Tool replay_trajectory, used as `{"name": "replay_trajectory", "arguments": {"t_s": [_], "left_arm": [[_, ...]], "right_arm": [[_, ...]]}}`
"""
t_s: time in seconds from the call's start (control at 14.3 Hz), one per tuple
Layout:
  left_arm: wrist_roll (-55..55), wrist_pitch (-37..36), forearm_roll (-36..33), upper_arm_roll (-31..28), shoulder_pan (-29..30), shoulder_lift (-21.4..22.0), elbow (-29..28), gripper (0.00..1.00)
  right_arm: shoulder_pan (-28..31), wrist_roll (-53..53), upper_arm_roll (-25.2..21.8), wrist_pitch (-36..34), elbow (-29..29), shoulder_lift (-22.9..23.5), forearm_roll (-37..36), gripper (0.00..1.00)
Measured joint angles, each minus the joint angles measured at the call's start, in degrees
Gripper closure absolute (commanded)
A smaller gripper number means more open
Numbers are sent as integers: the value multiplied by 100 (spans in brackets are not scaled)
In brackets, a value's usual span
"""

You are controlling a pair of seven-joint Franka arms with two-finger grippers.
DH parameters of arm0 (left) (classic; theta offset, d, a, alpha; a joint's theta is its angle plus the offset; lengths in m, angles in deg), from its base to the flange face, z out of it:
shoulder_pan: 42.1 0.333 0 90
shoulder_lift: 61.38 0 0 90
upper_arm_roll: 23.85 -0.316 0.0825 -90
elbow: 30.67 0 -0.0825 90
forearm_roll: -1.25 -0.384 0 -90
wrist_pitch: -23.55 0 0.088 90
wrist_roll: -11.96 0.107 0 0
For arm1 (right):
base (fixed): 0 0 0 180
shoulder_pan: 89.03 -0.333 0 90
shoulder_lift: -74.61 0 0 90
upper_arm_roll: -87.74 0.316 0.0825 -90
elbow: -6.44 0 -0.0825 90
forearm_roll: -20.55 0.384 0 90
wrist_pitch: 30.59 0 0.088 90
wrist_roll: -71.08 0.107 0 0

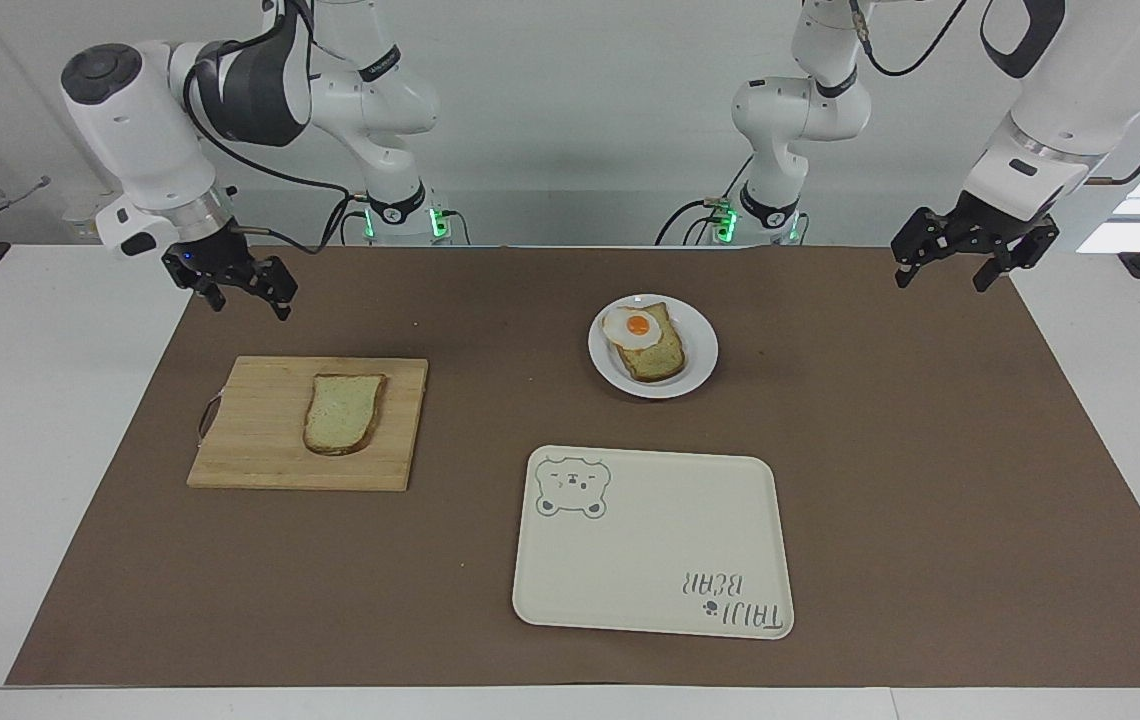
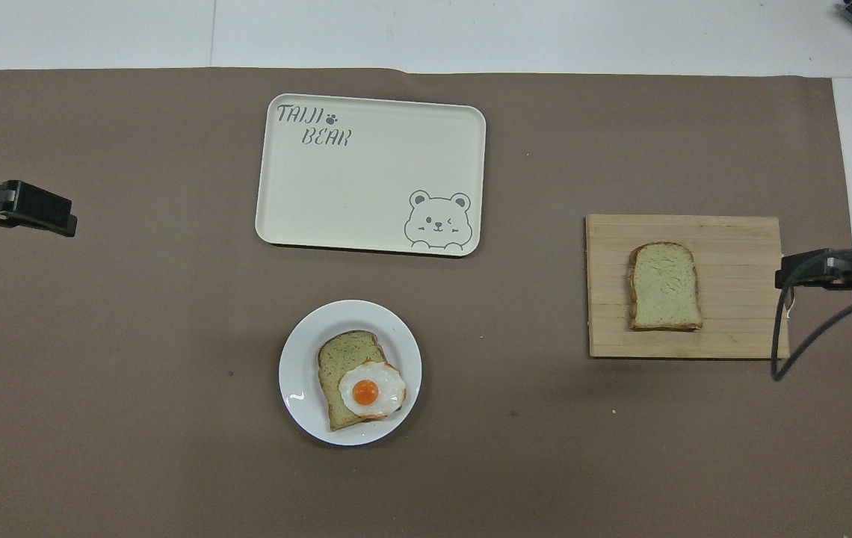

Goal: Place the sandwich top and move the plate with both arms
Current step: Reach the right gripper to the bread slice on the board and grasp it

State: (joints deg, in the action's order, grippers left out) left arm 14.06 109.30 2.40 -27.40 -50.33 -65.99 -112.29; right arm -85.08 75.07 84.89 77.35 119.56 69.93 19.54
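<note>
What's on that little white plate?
On the plate lies a bread slice with a fried egg on top. The bread under the egg is partly hidden.

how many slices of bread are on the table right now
2. The sandwich top lies on the wooden cutting board toward the right arm's end. The egg-topped slice sits on the plate, nearer the robots than the tray. None looks hidden.

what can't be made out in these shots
- Left gripper, overhead view: only one black end shows; the picture's edge cuts off the rest.
- Right gripper, overhead view: partly cut off by the edge and crossed by its own cable.
- Slice under the fried egg on the plate: part of its top is covered by the egg.
</note>
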Motion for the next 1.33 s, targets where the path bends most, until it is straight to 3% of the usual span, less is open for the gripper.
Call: {"name": "replay_trajectory", "arguments": {"t_s": [0.42,0.63,1.05,1.33], "left_arm": [[0,0,0,0,0,0,0,0],[0,0,0,0,0,0,0,0],[0,0,0,0,0,0,0,0],[0,0,0,0,0,0,0,0]], "right_arm": [[105,-101,-1,971,454,551,360,0],[155,-840,-1,1455,661,798,877,0],[207,-1598,0,2302,929,1267,994,0],[207,-1700,8,2543,1136,1364,1267,0]]}}
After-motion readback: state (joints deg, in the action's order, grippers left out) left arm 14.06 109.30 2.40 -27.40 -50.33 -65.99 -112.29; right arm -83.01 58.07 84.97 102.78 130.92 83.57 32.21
